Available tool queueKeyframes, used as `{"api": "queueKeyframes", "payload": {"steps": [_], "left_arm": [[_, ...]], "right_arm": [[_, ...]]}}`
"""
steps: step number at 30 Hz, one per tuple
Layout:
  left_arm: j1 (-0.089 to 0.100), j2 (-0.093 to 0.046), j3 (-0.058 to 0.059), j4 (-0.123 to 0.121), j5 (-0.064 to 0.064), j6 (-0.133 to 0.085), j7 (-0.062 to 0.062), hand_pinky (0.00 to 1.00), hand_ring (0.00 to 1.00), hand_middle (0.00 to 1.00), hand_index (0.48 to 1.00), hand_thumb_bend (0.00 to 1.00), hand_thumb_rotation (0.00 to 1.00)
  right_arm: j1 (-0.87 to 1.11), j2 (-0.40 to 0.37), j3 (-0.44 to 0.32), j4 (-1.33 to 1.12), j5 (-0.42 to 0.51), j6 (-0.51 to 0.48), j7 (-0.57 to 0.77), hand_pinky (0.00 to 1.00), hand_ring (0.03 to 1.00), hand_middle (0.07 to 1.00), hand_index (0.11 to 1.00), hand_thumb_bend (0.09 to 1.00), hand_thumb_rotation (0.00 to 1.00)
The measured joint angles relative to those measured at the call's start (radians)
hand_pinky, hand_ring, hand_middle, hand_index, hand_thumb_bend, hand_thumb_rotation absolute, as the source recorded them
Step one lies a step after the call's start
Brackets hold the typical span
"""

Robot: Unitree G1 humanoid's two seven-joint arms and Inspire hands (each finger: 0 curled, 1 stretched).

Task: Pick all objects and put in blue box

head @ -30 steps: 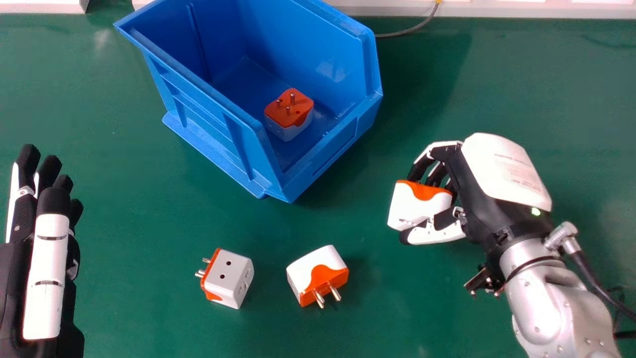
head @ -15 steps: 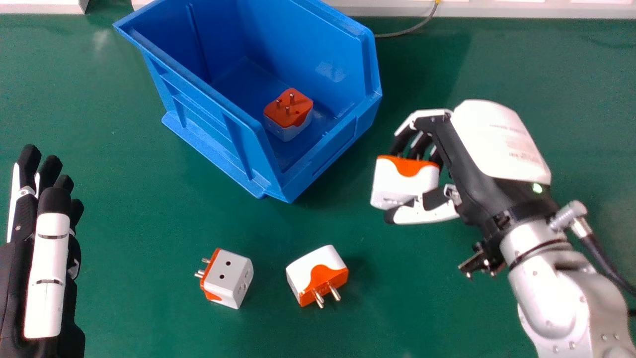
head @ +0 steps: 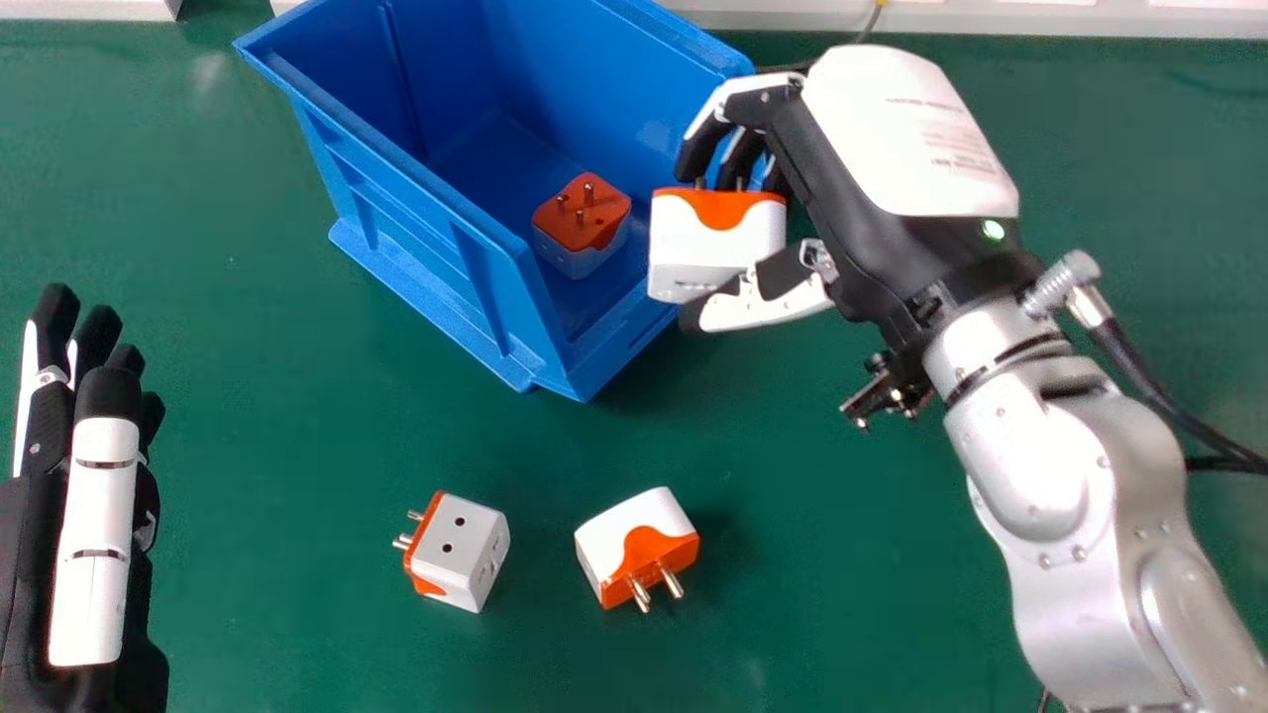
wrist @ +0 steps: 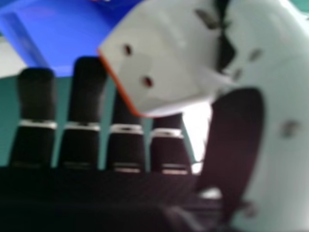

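Note:
In the head view my right hand (head: 822, 168) is shut on a white and orange adapter (head: 715, 248), held at the right side of the blue box (head: 416, 213), overlapping its right wall. In the right hand view the right hand (wrist: 236, 140) grips that adapter (wrist: 164, 58) between thumb and fingers, with the blue box (wrist: 63, 34) beyond. Inside the box lies an orange-topped adapter (head: 581, 226), pins up. Two more adapters rest on the table: one (head: 461, 550) with pins to the left, another (head: 636, 545) with pins toward the near edge. My left hand (head: 94, 495) is open at the far left.
The green table (head: 297, 614) carries everything. A pale ledge (head: 991, 18) runs along its far edge, where a thin cable (head: 872, 22) comes down behind the right hand. A black cable (head: 1139, 371) trails from the right wrist.
My right hand has carried its adapter away from the near side and leftward, from the open table to the box's right side. The left hand and both table adapters have stayed put.

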Motion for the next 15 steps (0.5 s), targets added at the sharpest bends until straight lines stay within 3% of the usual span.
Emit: {"api": "queueKeyframes", "payload": {"steps": [15], "left_arm": [[-0.001,-0.001,0.0,0.002,0.01,0.0,0.0,1.0,1.0,1.0,1.0,0.56,1.0]], "right_arm": [[-0.241,0.052,0.011,0.333,0.026,-0.142,-0.089,0.33,0.413,0.465,0.532,0.491,0.0]]}}
